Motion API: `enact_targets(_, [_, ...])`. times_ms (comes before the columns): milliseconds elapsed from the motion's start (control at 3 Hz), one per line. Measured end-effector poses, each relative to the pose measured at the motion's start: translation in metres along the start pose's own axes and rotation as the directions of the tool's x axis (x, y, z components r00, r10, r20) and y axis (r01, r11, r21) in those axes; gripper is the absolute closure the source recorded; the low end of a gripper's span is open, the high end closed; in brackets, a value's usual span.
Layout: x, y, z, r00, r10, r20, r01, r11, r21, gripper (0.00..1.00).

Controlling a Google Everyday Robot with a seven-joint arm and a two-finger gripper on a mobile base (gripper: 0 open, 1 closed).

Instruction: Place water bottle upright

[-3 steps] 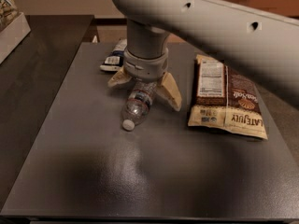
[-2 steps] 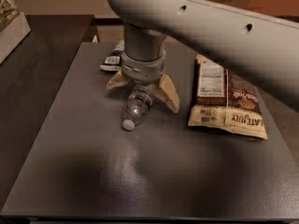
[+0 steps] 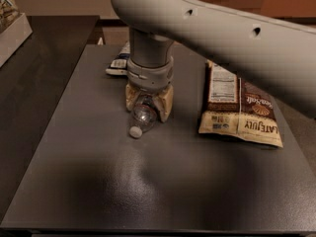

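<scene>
The water bottle [image 3: 140,118] is a small clear bottle lying on its side on the dark grey table [image 3: 148,181]. Its white cap [image 3: 135,131] points toward the front left. My gripper [image 3: 147,111] comes straight down over the bottle's body. Its tan fingers [image 3: 164,102] are closing in on both sides of the bottle. The bottle's rear half and its label are hidden under the gripper. The grey arm runs off to the upper right.
A brown and cream snack bag [image 3: 242,107] lies flat to the right of the gripper. A small blue and white packet [image 3: 117,63] lies behind the arm. A white bin [image 3: 10,23] stands at the far left on a darker surface.
The fingers stood spread wide on both sides of the bottle; now they are closing in on it. The bottle still lies on the table.
</scene>
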State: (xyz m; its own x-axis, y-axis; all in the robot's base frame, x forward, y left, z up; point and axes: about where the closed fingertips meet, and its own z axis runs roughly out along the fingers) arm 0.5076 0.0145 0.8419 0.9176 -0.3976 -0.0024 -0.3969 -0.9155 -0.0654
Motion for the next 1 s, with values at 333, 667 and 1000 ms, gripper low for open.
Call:
enact_targets(333, [0.002, 0.002, -0.002, 1.000, 0.010, 0.001, -0.010, 0.9999, 0.001, 0.64])
enact_targets(667, [0.003, 0.004, -0.014, 0.999, 0.037, 0.023, -0.038, 0.9989, 0.026, 0.88])
enact_targets(1000, [0.002, 0.006, -0.038, 0.989, 0.113, 0.096, -0.120, 0.9895, 0.080, 1.00])
